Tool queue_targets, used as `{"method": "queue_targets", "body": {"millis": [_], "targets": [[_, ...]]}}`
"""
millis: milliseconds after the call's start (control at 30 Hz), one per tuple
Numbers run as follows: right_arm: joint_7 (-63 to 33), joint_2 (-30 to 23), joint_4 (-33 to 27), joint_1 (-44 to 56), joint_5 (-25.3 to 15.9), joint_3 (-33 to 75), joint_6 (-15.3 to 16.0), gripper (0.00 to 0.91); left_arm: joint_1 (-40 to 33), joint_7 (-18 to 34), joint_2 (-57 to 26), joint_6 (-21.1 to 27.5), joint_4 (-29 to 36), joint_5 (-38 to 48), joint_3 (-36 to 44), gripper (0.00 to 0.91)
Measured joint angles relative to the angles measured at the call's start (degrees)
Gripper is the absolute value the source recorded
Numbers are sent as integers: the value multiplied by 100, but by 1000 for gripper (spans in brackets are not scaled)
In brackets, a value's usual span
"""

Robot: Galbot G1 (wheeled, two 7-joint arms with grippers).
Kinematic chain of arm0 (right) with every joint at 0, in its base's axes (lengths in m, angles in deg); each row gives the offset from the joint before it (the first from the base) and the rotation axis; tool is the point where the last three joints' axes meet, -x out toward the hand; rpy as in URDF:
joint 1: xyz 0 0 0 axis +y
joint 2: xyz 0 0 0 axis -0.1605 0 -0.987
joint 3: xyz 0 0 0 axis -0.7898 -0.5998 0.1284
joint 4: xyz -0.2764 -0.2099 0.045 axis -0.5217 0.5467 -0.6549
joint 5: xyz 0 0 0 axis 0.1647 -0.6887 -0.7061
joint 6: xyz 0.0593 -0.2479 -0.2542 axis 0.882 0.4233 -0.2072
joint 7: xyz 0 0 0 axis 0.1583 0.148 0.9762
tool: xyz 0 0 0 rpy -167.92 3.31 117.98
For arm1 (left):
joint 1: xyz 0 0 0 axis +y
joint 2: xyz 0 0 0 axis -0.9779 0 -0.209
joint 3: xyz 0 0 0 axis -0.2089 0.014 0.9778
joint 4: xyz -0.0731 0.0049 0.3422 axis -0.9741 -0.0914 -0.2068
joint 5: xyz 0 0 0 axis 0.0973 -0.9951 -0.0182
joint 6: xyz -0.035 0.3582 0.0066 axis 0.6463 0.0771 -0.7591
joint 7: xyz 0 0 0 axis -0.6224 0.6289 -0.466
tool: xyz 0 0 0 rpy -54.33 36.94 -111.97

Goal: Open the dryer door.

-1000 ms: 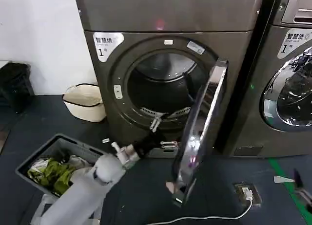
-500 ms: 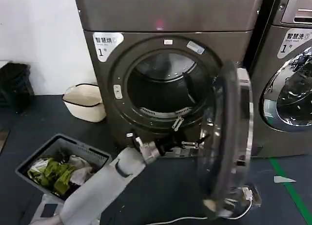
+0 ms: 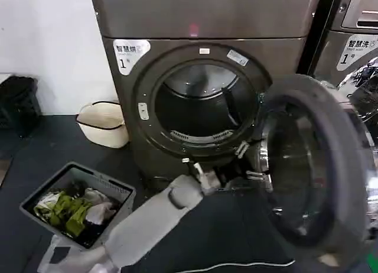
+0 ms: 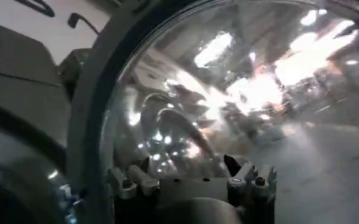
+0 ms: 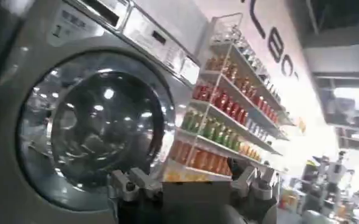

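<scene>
Head view: we see the dryer door (image 3: 313,166) swung wide open on the right of the dark bronze-grey dryer (image 3: 207,78), its grey back face and inner glass turned toward us, drum opening (image 3: 204,104) fully exposed. Door stands in front of the lighter silver machine (image 3: 354,48) on the right. Our left tool (image 3: 251,166) sits at the door's inner rim, low, near the hinge side, arm reaching up from bottom left; jaws spread, nothing gripped. In the left wrist view the left tool (image 4: 191,179) is right up against the door glass (image 4: 240,91), fingers (image 4: 133,182) apart. Right wrist view: right tool (image 5: 191,182) released, holding nothing, facing the silver machine's round door (image 5: 97,131) with a shelf of bottles (image 5: 228,115) beside it. On the floor at left: grey laundry basket (image 3: 118,193) with clothes (image 3: 68,211), cream basket (image 3: 103,124) near the wall.
</scene>
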Motion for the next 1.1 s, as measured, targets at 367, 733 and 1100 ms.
{"method": "queue_targets", "body": {"millis": [367,733,1100], "targets": [[-848,0,-649,-138,62,982,-27,907,-275,8,600,-12,-502,-74,144,907],[-1139,0,-1300,-185,66,1934,-29,907,-505,9,1052,3,-960,-75,251,907],[-1185,-1,-1626,-280,35,2475,-88,907,-657,9,1212,27,-1238,-56,291,907]]}}
